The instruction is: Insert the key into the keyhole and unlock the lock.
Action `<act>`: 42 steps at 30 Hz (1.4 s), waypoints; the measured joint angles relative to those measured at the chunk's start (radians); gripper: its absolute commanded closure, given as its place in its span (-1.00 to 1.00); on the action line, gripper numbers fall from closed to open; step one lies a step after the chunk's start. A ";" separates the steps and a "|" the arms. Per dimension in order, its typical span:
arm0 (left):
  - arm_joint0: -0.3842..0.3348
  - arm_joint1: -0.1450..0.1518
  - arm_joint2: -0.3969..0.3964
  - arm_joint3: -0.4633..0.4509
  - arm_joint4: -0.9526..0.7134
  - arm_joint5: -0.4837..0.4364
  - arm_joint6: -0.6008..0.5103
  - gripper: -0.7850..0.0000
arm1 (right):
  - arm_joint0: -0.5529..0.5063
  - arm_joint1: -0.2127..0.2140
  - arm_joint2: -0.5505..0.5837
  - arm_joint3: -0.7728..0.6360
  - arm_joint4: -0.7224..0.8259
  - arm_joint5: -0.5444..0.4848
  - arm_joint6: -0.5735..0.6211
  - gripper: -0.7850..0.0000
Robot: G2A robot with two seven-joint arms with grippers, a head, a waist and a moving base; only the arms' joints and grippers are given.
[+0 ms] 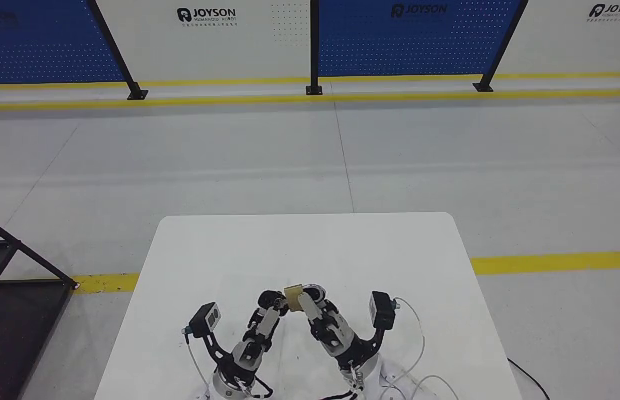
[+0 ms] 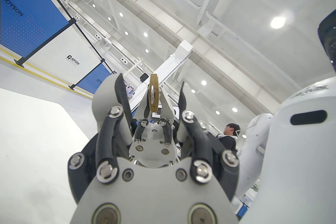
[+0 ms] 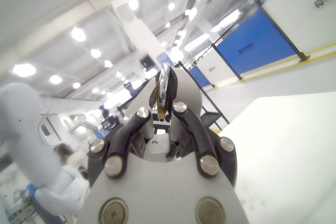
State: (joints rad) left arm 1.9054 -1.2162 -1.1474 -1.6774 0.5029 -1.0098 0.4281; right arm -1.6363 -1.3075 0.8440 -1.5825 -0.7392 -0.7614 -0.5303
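Note:
A small brass lock (image 1: 293, 293) is held above the near part of the white table (image 1: 310, 245), between both arms. My right gripper (image 3: 165, 78) is shut on the brass lock (image 3: 162, 104). A shiny silver metal piece (image 3: 164, 74) stands at the lock's top; I cannot tell whether it is the key or the shackle. In the left wrist view my left gripper (image 2: 151, 80) is open, its black fingers (image 2: 121, 93) spread on either side of the lock (image 2: 153, 97) and of the right gripper that faces it. In the top view the left gripper (image 1: 275, 300) and the right gripper (image 1: 308, 298) meet at the lock.
Blue and white barrier panels (image 1: 410, 35) stand beyond a yellow floor line (image 1: 290, 100) at the far side. A black frame (image 1: 20, 270) stands on the floor left of the table. Cables (image 1: 410, 385) trail by the near right edge.

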 measured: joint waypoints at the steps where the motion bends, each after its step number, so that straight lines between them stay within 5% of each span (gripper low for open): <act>1: 0.001 0.000 -0.002 0.000 0.000 -0.001 -0.001 -0.12 | -0.001 0.000 0.002 0.000 0.000 -0.001 -0.001 1.00; 9: 0.002 0.004 -0.018 0.012 0.013 -0.003 -0.012 0.41 | -0.011 0.004 0.023 -0.005 0.018 -0.029 0.012 1.00; 21: -0.003 0.012 -0.012 0.014 0.024 -0.002 -0.009 0.66 | -0.011 0.005 0.032 -0.014 0.053 -0.026 0.079 1.00; 24: -0.003 0.013 -0.012 0.015 0.030 -0.002 -0.004 0.93 | -0.010 0.005 0.033 -0.016 0.058 -0.022 0.093 1.00; 42: -0.002 0.007 -0.041 0.028 0.157 0.013 0.060 1.00 | -0.009 0.005 0.034 -0.026 0.071 0.001 0.165 1.00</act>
State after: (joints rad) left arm 1.9032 -1.2094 -1.1880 -1.6492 0.6600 -0.9971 0.4886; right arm -1.6455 -1.3029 0.8784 -1.6082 -0.6677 -0.7600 -0.3657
